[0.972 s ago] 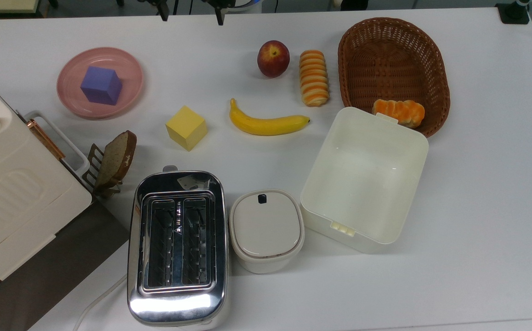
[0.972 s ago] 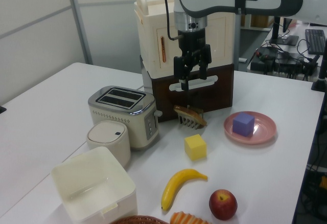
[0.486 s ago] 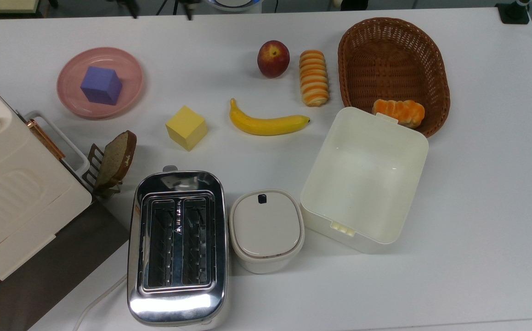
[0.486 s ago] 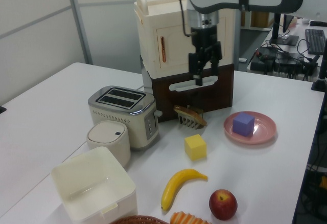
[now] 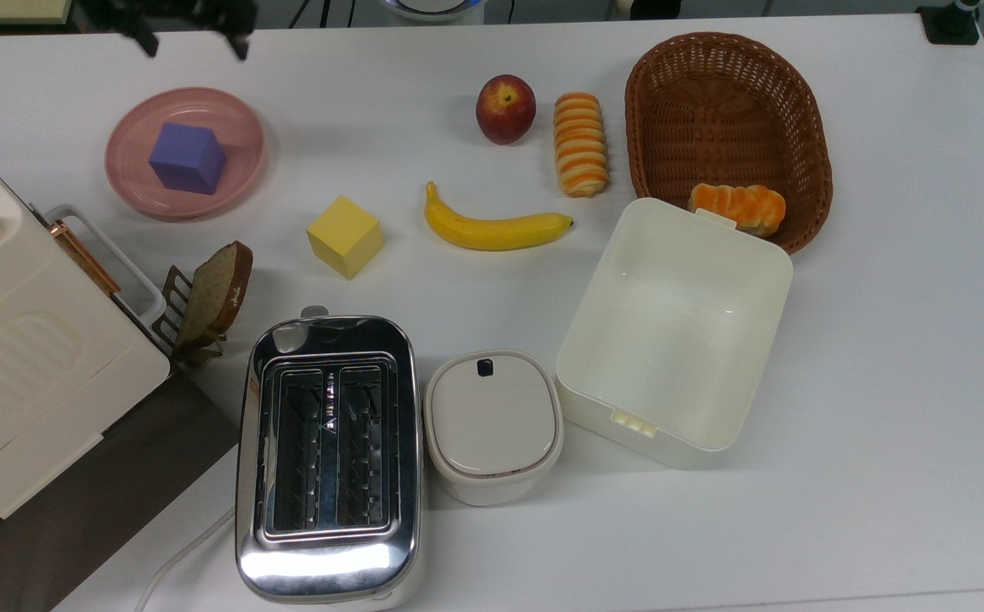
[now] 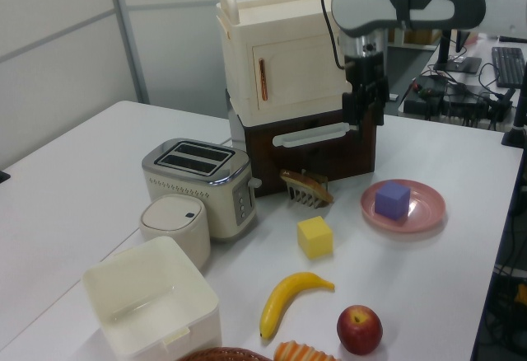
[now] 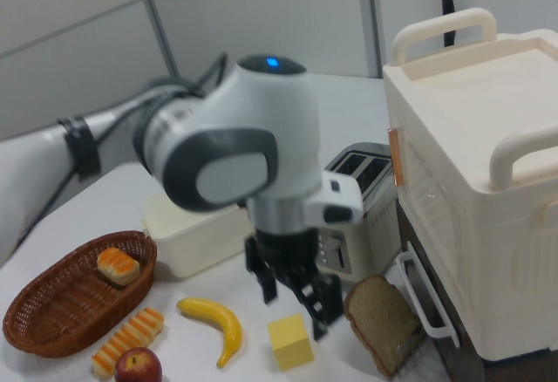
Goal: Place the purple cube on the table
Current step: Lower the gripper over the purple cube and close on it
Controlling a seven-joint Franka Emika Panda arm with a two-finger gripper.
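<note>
The purple cube (image 5: 188, 158) rests in the middle of the round pink plate (image 5: 247, 136), at the top view's far left on the white table (image 5: 883, 340). In the left view the cube (image 6: 393, 199) sits on the plate (image 6: 428, 213) at the right. My gripper (image 5: 195, 38) hangs open and empty high above the table, beyond the plate's far rim in the top view. The left view puts the gripper (image 6: 366, 107) up and to the left of the cube, in front of the cream cabinet. In the right view the gripper (image 7: 296, 302) points down above the yellow cube (image 7: 290, 341).
A yellow cube (image 5: 344, 235), a banana (image 5: 492, 228) and an apple (image 5: 506, 107) lie right of the plate in the top view. A bread slice in a rack (image 5: 213, 293), a toaster (image 5: 328, 455), a lidded pot (image 5: 492, 421), an open white box (image 5: 764, 255) and a basket (image 5: 726, 93) stand around.
The gripper has travelled toward the top view's left along the far edge, ending near the pink plate; in the left view it moved right. Fingers stay open. Nothing on the table moved.
</note>
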